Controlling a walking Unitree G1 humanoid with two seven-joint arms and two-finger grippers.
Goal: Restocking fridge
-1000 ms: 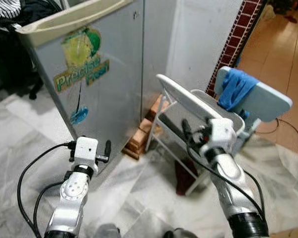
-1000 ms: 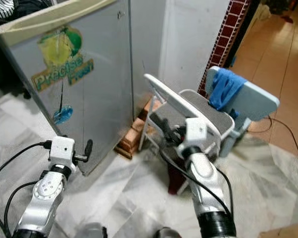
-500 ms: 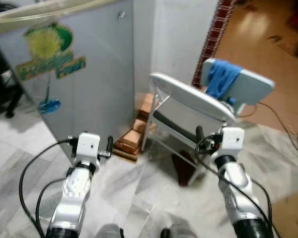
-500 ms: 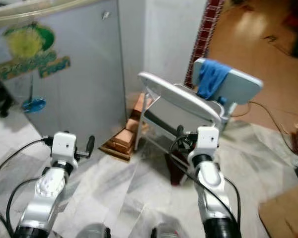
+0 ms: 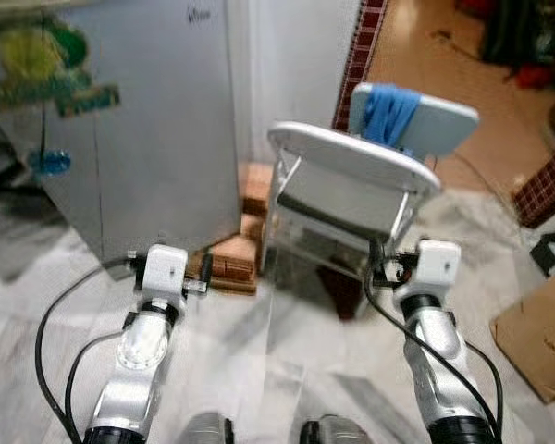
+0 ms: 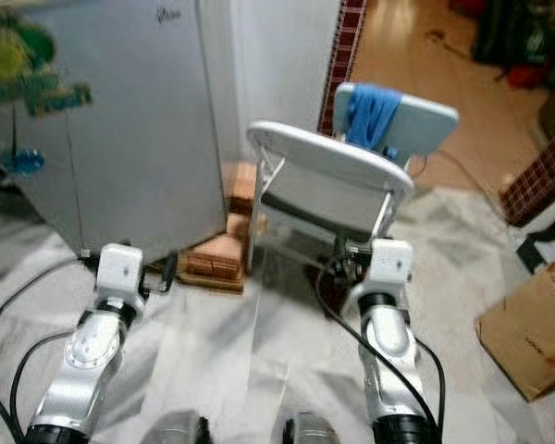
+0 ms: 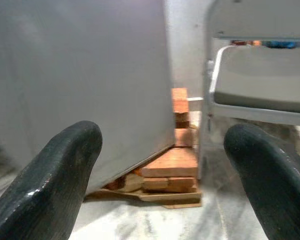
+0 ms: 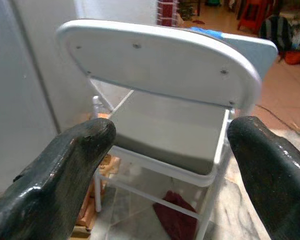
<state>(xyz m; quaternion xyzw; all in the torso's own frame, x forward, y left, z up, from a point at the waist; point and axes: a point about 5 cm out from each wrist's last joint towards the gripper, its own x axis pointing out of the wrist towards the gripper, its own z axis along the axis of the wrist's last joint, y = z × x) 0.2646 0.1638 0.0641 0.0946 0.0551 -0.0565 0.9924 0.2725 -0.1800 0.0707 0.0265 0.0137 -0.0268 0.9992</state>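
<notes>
We see the fridge point(image 5: 139, 139) on our left; it is a grey box with a green and yellow sticker point(image 5: 37, 69) on its side, and it stands on a pile of bricks point(image 5: 231, 264); no open door shows on it, and we cannot see any food or drinks to put in. A white folding chair point(image 5: 351, 180) stands just beside the fridge, with its back to us; behind it is a second chair with a blue cloth point(image 5: 388, 111) hung over it; a dark red rag point(image 5: 338, 291) lies on the floor under the white chair; a cardboard box point(image 5: 536, 333) sits far off on our right.

Our left gripper point(image 7: 160, 185) is held up in front of us, empty, with its two black fingers apart; it looks at the bottom corner of the fridge and the bricks. Our right gripper point(image 8: 170, 160) is up too, empty, fingers apart, and it points at the back of the white chair.

A second ago the fridge filled more of the left side and the chair stood off to the right; now the chair is in the middle and the box has come into sight; the things did not move, so we think we turned to the right. That means we now face the chair more than the fridge; maybe we are looking for things to stock, but we cannot be sure.
</notes>
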